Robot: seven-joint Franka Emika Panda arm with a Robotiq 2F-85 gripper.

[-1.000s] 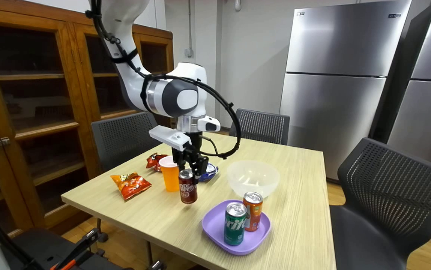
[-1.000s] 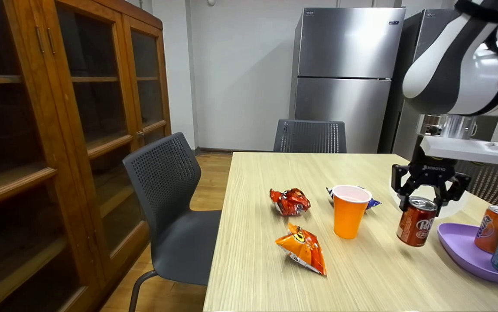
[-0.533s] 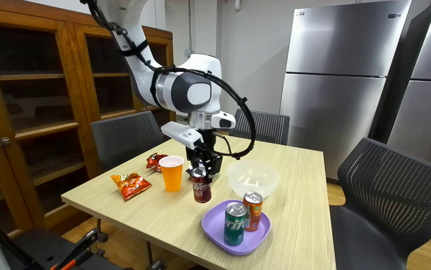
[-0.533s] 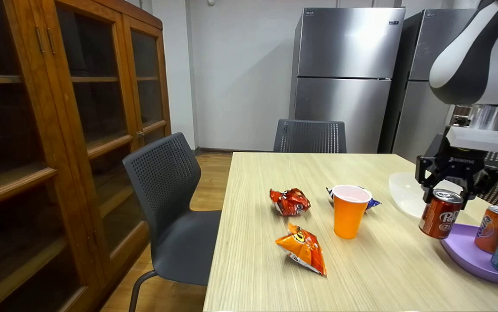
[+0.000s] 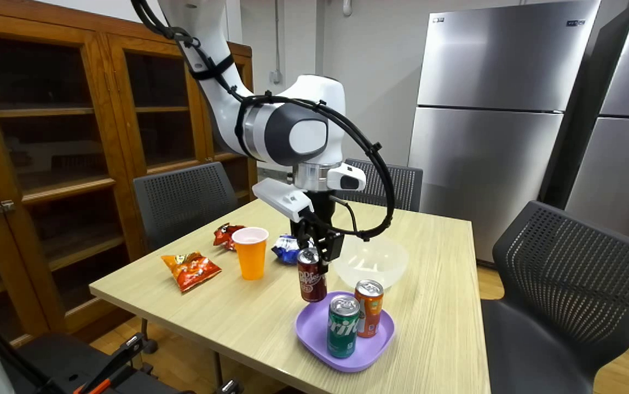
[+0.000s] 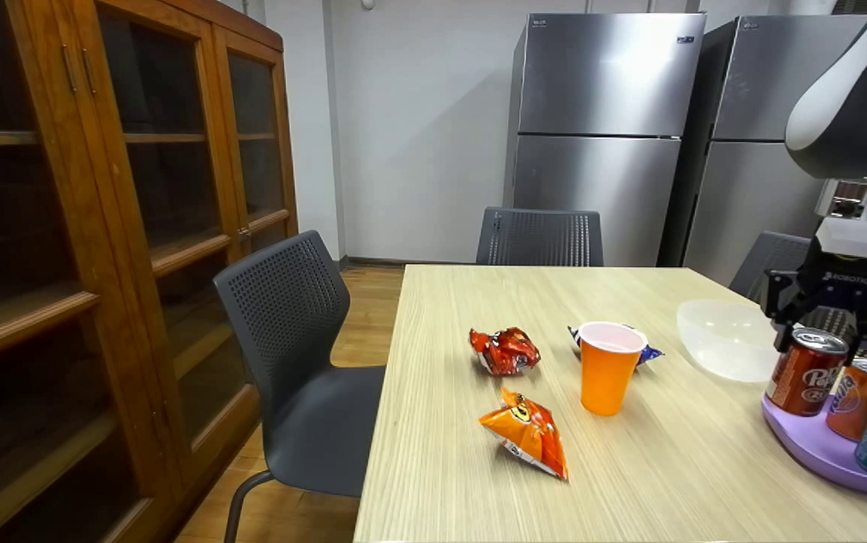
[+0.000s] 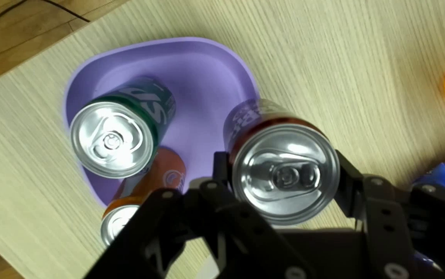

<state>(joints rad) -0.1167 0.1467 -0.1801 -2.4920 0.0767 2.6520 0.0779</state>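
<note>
In an exterior view, Dr Pepper (image 5: 310,287) hangs straight below the jaws, pinched near its top, long axis about upright; its base is at the rim of the plate (image 5: 310,334), contact not clear. Sprite (image 5: 342,331) and orange can (image 5: 370,314) stand on the plate, across from it

In an exterior view, that base overlaps the plate's cup-side edge; cup (image 6: 604,381) itself is well apart on the counter (image 6: 441,452), bowl (image 6: 727,347) behind Dr Pepper

In the wrist view, jaws come in from the bottom, fingertips (image 7: 221,168) on opposite sides of Dr Pepper, lid seen nearly face-on. Plate spreads up and left of the lid; the base looks to straddle the rim. Bare plate lies between it and Sprite. Key relation, my read: Dr Pepper's base vs that rim, with the open patch of plate off to the left here; height over it I can't tell
</note>
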